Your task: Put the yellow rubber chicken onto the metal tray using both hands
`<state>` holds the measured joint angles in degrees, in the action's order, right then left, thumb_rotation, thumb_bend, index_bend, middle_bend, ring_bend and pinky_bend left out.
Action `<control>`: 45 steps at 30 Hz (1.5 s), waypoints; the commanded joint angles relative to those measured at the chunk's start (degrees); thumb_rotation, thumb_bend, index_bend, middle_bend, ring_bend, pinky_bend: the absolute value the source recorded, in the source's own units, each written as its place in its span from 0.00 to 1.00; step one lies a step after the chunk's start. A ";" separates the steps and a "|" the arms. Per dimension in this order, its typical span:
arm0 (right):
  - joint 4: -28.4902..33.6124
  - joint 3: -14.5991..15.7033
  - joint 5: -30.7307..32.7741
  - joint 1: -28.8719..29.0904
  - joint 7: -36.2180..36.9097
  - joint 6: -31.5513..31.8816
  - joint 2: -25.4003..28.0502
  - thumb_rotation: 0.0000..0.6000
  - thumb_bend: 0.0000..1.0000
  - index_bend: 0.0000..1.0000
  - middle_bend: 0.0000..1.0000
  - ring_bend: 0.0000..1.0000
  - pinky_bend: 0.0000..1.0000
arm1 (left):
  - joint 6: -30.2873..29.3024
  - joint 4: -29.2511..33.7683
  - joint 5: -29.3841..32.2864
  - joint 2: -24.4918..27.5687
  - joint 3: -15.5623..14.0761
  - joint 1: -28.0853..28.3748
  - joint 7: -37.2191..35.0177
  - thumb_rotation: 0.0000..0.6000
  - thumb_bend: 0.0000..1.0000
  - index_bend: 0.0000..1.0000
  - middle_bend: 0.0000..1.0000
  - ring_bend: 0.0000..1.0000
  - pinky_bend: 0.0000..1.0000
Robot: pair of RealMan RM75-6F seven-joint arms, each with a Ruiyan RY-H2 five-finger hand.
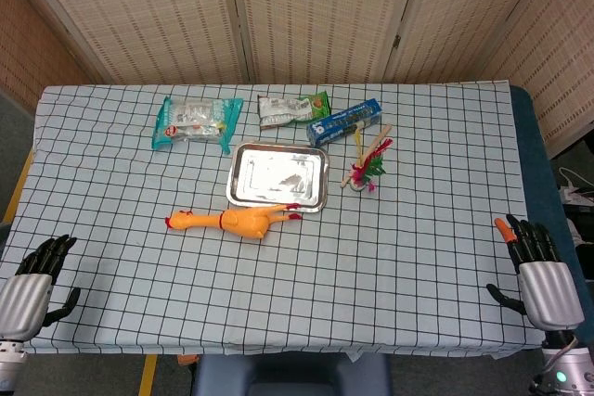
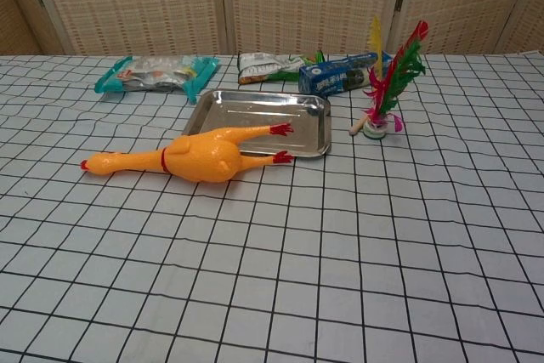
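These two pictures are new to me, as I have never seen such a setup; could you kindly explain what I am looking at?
Both pictures come from the robot's own cameras. The head view looks down on the table, which is covered by a checked cloth; the chest view looks across it from lower down.

At the bottom corners of the head view are the robot's two mechanical hands, the left hand and the right hand. Both hover near the table edge with fingers apart, holding nothing.

On the cloth lie a yellow rubber chicken, its red feet reaching the rim of a metal tray, two snack packets, a blue box and a feathered shuttlecock. The chicken is meant to go onto the tray.
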<state>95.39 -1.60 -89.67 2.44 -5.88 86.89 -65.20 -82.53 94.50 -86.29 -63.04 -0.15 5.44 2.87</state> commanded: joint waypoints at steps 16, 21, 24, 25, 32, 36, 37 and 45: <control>-0.34 -1.26 3.03 0.52 1.58 -1.58 0.36 1.00 0.11 0.00 0.00 0.00 0.00 | 24.03 1.76 5.64 -3.00 5.55 16.96 2.32 1.00 0.41 0.00 0.02 0.02 0.15; -0.94 -1.96 5.23 1.07 1.55 -3.14 0.16 1.00 0.11 0.00 0.00 0.00 0.00 | 32.39 -2.21 10.55 -7.52 7.95 23.86 5.35 1.00 0.40 0.00 0.01 0.00 0.14; -1.26 -2.37 6.50 1.28 1.61 -3.86 0.14 1.00 0.11 0.00 0.00 0.00 0.00 | 35.89 -5.87 12.91 -10.60 8.89 27.15 6.14 1.00 0.41 0.00 0.00 0.00 0.13; -1.36 -2.49 6.92 1.35 1.65 -4.11 0.16 1.00 0.11 0.00 0.00 0.00 0.00 | 36.56 -7.03 13.32 -11.52 9.12 27.98 6.23 1.00 0.41 0.00 0.00 0.00 0.12; -2.19 -3.78 9.97 1.73 2.16 -5.23 0.25 1.00 0.11 0.00 0.00 0.00 0.00 | 41.00 -15.30 13.51 -17.62 9.93 33.46 3.57 1.00 0.40 0.00 0.00 0.00 0.08; -2.53 -4.35 11.12 1.80 2.44 -5.44 0.35 1.00 0.11 0.00 0.00 0.00 0.00 | 43.76 -19.85 13.18 -20.51 9.58 35.84 1.19 1.00 0.40 0.00 0.00 0.00 0.08; -2.62 -4.45 11.36 1.83 2.50 -5.52 0.36 1.00 0.11 0.00 0.00 0.00 0.00 | 44.32 -20.80 13.04 -21.09 9.48 36.31 0.58 1.00 0.40 0.00 0.00 0.00 0.08; -3.11 -4.99 12.80 2.14 2.56 -6.25 0.27 1.00 0.11 0.00 0.00 0.00 0.00 | 39.45 -29.37 8.18 -27.40 8.87 37.49 -5.33 1.00 0.41 0.52 0.26 0.15 0.18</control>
<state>92.29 -6.57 -76.88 4.58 -3.31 80.63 -64.92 -41.30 66.85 -76.60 -88.82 8.98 42.64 -0.87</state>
